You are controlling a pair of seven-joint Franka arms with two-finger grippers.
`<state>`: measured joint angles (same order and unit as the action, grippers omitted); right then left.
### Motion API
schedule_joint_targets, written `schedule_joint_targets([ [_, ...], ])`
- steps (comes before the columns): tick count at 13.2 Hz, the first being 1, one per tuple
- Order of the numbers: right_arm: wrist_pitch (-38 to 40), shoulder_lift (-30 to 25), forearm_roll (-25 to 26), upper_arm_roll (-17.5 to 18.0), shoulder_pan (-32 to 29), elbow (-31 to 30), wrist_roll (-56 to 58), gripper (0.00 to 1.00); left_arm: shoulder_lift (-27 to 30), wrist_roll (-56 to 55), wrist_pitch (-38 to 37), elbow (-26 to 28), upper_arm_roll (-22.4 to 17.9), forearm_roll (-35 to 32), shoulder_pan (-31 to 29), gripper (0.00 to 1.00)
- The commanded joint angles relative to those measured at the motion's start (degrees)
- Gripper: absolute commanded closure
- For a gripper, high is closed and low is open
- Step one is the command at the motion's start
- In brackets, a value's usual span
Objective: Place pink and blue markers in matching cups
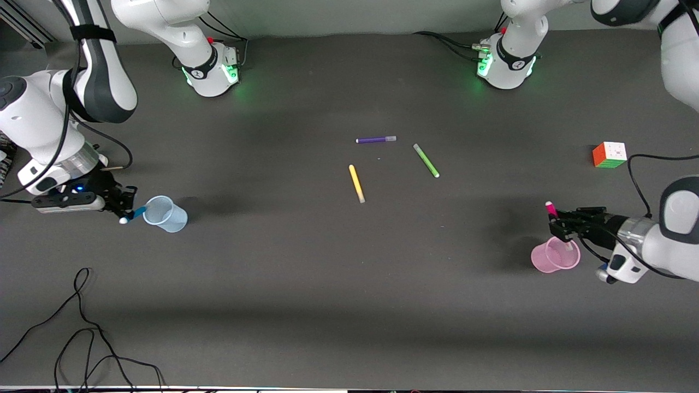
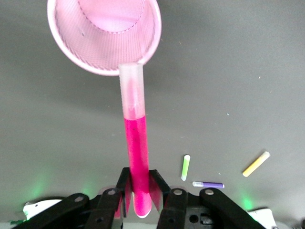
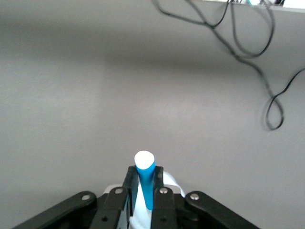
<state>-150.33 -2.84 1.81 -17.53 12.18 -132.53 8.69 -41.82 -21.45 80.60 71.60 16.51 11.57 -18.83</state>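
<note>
My left gripper [image 1: 558, 224] is shut on the pink marker [image 1: 551, 209] and holds it tilted just over the rim of the pink mesh cup [image 1: 555, 255]. In the left wrist view the pink marker [image 2: 135, 143] points its pale cap at the pink cup [image 2: 105, 36], between my fingers [image 2: 123, 183]. My right gripper [image 1: 129, 210] is shut on the blue marker [image 1: 136, 213], tilted at the rim of the light-blue cup [image 1: 165, 214]. In the right wrist view the blue marker [image 3: 146, 183] stands between the fingers, with part of the cup's rim [image 3: 172, 183] beneath.
A purple marker [image 1: 375, 140], a green marker [image 1: 426, 160] and a yellow marker [image 1: 356, 183] lie mid-table. A colour cube [image 1: 609, 154] sits toward the left arm's end. Black cables [image 1: 82, 327] trail near the front edge at the right arm's end.
</note>
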Motion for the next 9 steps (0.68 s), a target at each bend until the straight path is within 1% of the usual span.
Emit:
schedule_joint_targets([
  [1, -9.18, 0.9, 0.92, -0.49, 0.56, -4.93, 1.33, 1.0, -4.04, 2.73, -2.03, -2.78, 0.63, 4.85, -3.48, 1.0],
  [4, -11.47, 1.95, 0.74, -0.49, 0.65, -6.07, 1.24, 1.0, -5.46, 5.72, -0.89, -2.78, 0.45, 4.96, -3.93, 1.0],
  [5, -11.65, 2.31, 0.74, -0.49, 0.65, -6.77, 0.81, 1.0, -5.81, 6.77, -0.62, -2.96, 0.45, 4.78, -3.93, 0.96],
  [6, -11.92, 2.66, 0.39, -0.49, 0.65, -7.82, 0.54, 1.0, -5.9, 9.04, -0.1, -2.96, 0.19, 4.35, -3.93, 0.77],
  [7, -12.01, 3.1, 0.39, -0.49, 0.65, -7.83, 0.54, 1.0, -5.9, 9.76, 0.17, -2.96, 0.01, 4.26, -3.93, 0.72],
  [8, -11.66, 3.19, 0.39, -0.49, 0.65, -7.75, 0.45, 0.94, -5.9, 9.76, 0.17, -2.96, -0.08, 4.26, -3.93, 0.51],
  [9, -11.22, 3.19, 0.39, -0.49, 0.65, -7.75, 0.54, 0.5, -5.9, 9.76, 0.26, -2.96, -0.16, 4.17, -3.85, 0.21],
])
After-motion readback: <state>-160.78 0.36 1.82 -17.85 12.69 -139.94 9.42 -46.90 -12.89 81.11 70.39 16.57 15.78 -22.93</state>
